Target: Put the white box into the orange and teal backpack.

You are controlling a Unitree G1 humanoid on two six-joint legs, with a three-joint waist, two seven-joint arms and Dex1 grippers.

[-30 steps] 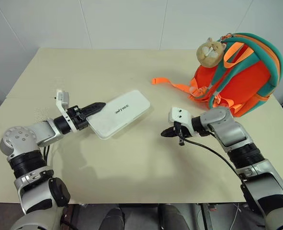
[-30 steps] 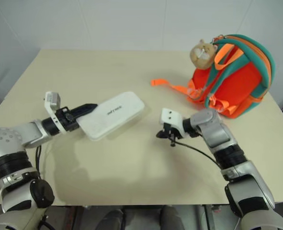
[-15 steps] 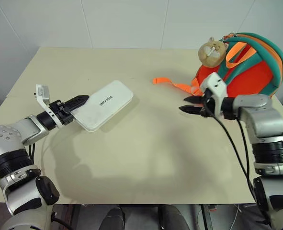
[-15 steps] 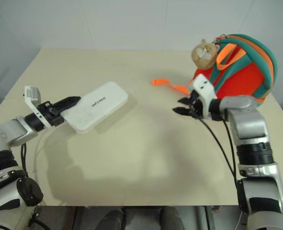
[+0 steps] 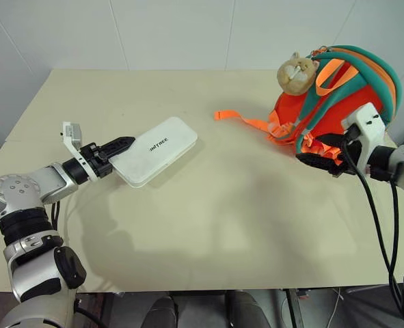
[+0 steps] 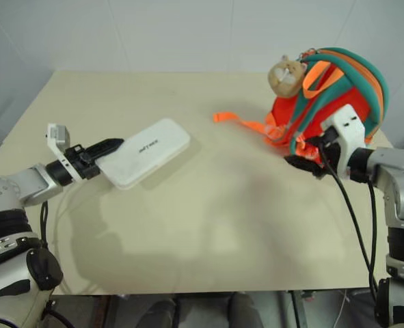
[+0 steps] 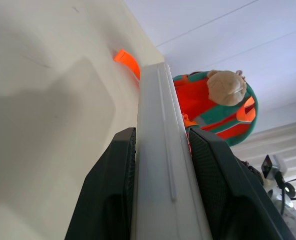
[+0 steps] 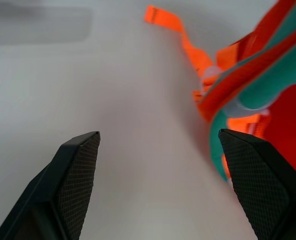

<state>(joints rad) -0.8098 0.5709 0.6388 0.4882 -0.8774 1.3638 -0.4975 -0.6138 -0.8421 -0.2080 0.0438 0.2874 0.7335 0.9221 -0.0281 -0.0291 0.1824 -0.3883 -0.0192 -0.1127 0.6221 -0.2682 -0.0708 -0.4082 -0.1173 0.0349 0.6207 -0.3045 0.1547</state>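
While the left gripper (image 5: 117, 147) is clamped on one short end of the flat white rounded-corner plastic box (image 5: 155, 150), the box is held off the pale cream table (image 5: 208, 219), its dark lettering facing up and its shadow lying on the surface beneath. From the left wrist, the two black fingers (image 7: 110, 200) press against the box's opposite faces. At the right rear of the table sits the small bright orange backpack with teal edging and straps (image 5: 345, 102), well apart from the box. A tan plush animal toy (image 5: 296, 74) hangs at its top, and an orange webbing strap (image 5: 243, 120) trails from it across the table. Just beside the backpack's lower front, the right gripper (image 5: 319, 152) has its jaws spread wide and empty; whether it touches the fabric cannot be told.
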